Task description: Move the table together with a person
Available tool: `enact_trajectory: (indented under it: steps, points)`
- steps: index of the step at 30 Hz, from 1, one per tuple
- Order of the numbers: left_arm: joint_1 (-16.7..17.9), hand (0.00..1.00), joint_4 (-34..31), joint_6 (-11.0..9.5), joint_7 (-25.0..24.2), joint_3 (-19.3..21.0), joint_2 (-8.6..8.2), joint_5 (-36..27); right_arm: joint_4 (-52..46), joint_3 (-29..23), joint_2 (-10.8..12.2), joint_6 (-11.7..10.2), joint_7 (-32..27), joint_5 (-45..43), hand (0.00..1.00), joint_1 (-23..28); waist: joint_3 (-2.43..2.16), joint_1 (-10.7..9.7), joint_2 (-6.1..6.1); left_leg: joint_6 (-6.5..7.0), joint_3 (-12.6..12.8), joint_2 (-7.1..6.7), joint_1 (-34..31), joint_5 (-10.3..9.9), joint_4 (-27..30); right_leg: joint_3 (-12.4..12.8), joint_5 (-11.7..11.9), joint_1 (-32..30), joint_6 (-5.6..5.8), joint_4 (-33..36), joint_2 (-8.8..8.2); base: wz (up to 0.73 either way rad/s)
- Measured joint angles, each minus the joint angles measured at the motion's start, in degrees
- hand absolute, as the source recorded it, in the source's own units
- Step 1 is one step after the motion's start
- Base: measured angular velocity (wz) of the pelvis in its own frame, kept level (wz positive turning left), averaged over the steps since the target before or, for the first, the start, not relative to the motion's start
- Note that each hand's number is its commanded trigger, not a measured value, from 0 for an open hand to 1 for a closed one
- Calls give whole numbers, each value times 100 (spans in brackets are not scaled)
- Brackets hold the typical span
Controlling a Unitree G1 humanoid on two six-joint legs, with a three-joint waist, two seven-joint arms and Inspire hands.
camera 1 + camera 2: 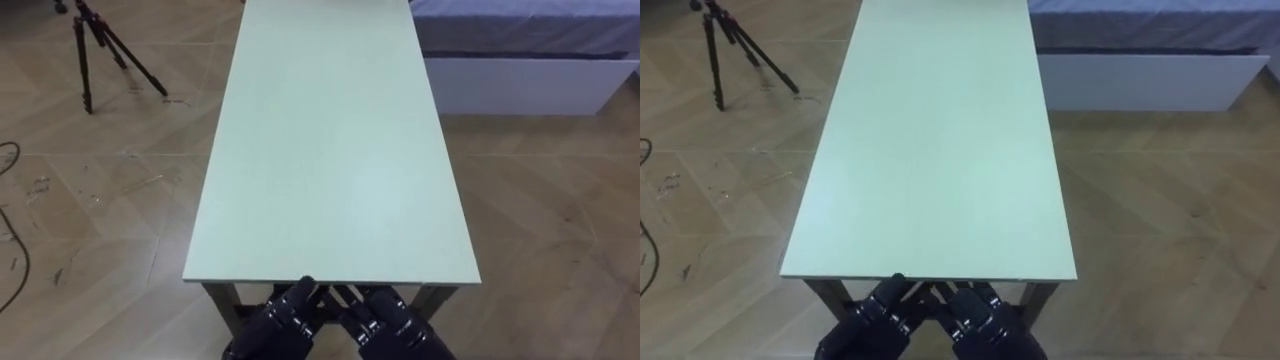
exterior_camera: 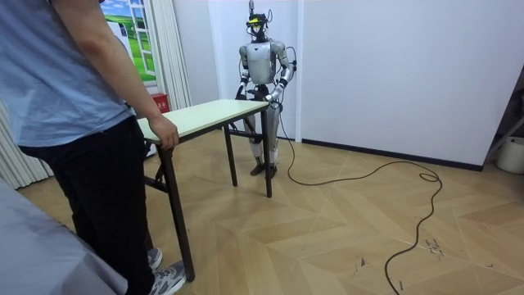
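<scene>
**Two-end carry: robot on one short end, person on the other**

The tabletop (image 1: 330, 150) is long, pale green and bare. The robot stands square to one short end and the person (image 2: 74, 123) stands at the opposite short end. One carrier per end splits the load and keeps the long axis on the line between them.

Both robot hands sit at the middle of the robot's short edge, tucked just below it. The left robot hand (image 1: 283, 318) is left of the edge's centre and the right robot hand (image 1: 395, 322) is right of it, the two nearly touching. Their backs face up and their fronts run in under the edge. I read this as an underhand support, so the lift comes from below rather than from a pinch on the rim. The tight central placement probably keeps them clear of the legs (image 2: 268, 164) at the corners.

I can't tell the grip state for either robot hand. The part under the tabletop is hidden, so there's no call on clenched vs flat. Contact with the underside is likely but not confirmed.

The person's hand (image 2: 164, 131) is wrapped over the edge at a corner of their end.

The visible legs look planted on the floor (image 2: 344, 221), so my read is that the lift hasn't started.

For clearance, the tripod (image 1: 95, 45) stands off the left corner of the person's end, well apart. The bed (image 1: 520, 55) is near the right corner of that end and is the tighter side.
</scene>
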Motion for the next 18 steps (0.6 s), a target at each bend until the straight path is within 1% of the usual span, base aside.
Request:
enact_trajectory:
  steps: [5,8,11,13,14,15,16,18]
  points:
    - [-23,0,-3,-8,-4,-50,35,-1,-55,90,-96,-7,-4,-1,0,-9,7,9,-15,0,7,0,4,0,-2,5,0,0,0,0,0,0]
    - [-24,0,-65,-13,-7,-58,56,-185,-116,177,-159,-9,-5,0,0,-18,32,9,-59,0,17,1,-3,0,-4,32,-4,-9,-5,1,2,0]
    - [-23,0,-99,-24,-7,-59,78,-288,-138,204,-177,-6,-6,3,0,-17,30,12,-80,0,18,1,-5,0,-4,57,-4,-13,-5,5,3,0]
    - [-24,0,-187,-24,-8,-49,108,-397,-156,200,-192,-3,-12,2,0,-19,27,14,-92,0,25,0,-9,0,-5,140,-4,-30,-5,14,5,0]
    - [-24,0,-211,-28,-8,-42,113,-414,-156,200,-193,-3,-12,6,0,-19,25,17,-94,0,25,1,-8,0,-3,142,-4,-42,-5,20,5,-5]
    - [-35,0,-238,-35,-12,-22,125,-425,-162,201,-193,-1,-20,55,0,-19,16,45,-104,0,53,4,-15,0,-1,152,-13,-92,-12,60,4,-8]
    - [-43,0,-250,-40,-13,14,148,-426,-184,207,-191,2,-53,137,0,-9,17,62,-103,0,67,6,-8,1,3,176,-22,-104,-20,92,3,-8]
    - [-46,0,-251,-51,-13,89,137,-429,-207,209,-185,2,-115,207,0,-6,17,71,-101,0,76,4,4,1,4,259,-24,-97,-18,94,4,-5]
